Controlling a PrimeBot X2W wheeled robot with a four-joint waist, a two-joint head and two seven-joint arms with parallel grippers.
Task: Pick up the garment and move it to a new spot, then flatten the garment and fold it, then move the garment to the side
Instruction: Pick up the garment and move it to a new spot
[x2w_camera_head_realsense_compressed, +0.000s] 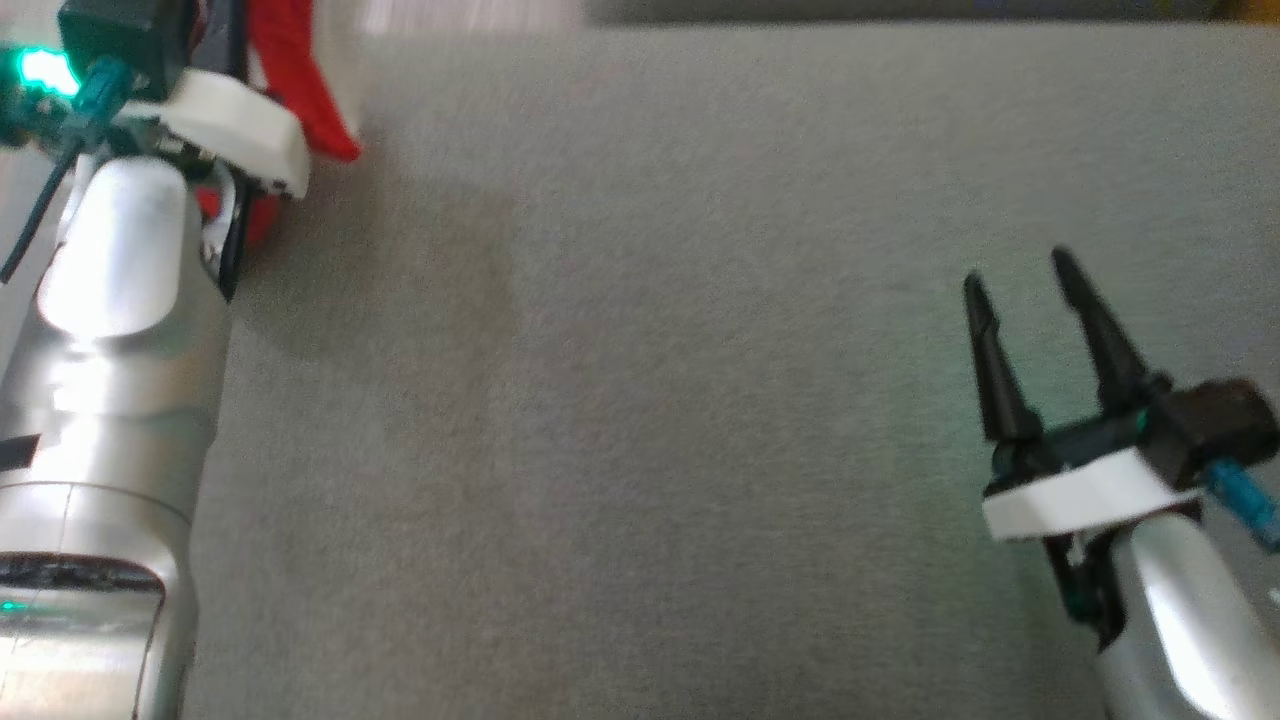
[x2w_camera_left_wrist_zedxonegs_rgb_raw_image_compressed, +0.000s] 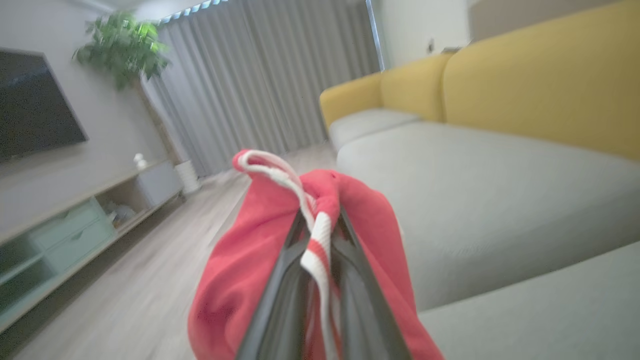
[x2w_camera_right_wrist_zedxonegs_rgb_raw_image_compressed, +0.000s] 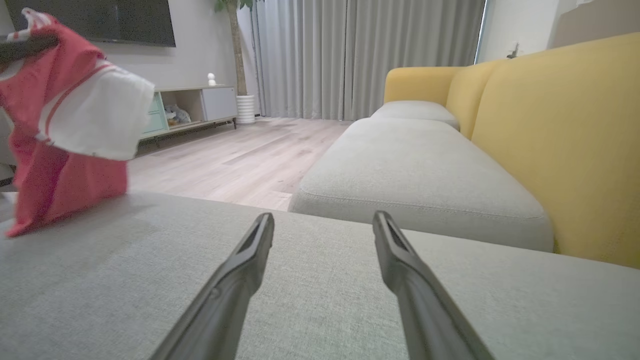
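Note:
The garment (x2w_camera_left_wrist_zedxonegs_rgb_raw_image_compressed: 250, 260) is red cloth with white trim and a white cord. My left gripper (x2w_camera_left_wrist_zedxonegs_rgb_raw_image_compressed: 320, 220) is shut on a bunch of it, the cloth draped over both fingers. From the right wrist view the garment (x2w_camera_right_wrist_zedxonegs_rgb_raw_image_compressed: 65, 125) hangs lifted at the far left, its lower edge near the grey cushion (x2w_camera_right_wrist_zedxonegs_rgb_raw_image_compressed: 125, 280). In the head view the garment (x2w_camera_head_realsense_compressed: 300, 80) peeks out red past my left wrist at the top left. My right gripper (x2w_camera_head_realsense_compressed: 1015, 280) hovers open over the cushion at the lower right, nothing between its fingers (x2w_camera_right_wrist_zedxonegs_rgb_raw_image_compressed: 252, 250).
The grey seat cushion (x2w_camera_head_realsense_compressed: 650, 350) spreads wide before me. A yellow backrest (x2w_camera_right_wrist_zedxonegs_rgb_raw_image_compressed: 565, 135) runs along the right side. Beyond the cushion lie a wooden floor (x2w_camera_right_wrist_zedxonegs_rgb_raw_image_compressed: 240, 160), a low TV cabinet (x2w_camera_right_wrist_zedxonegs_rgb_raw_image_compressed: 195, 107), a potted plant (x2w_camera_left_wrist_zedxonegs_rgb_raw_image_compressed: 120, 50) and grey curtains (x2w_camera_right_wrist_zedxonegs_rgb_raw_image_compressed: 360, 55).

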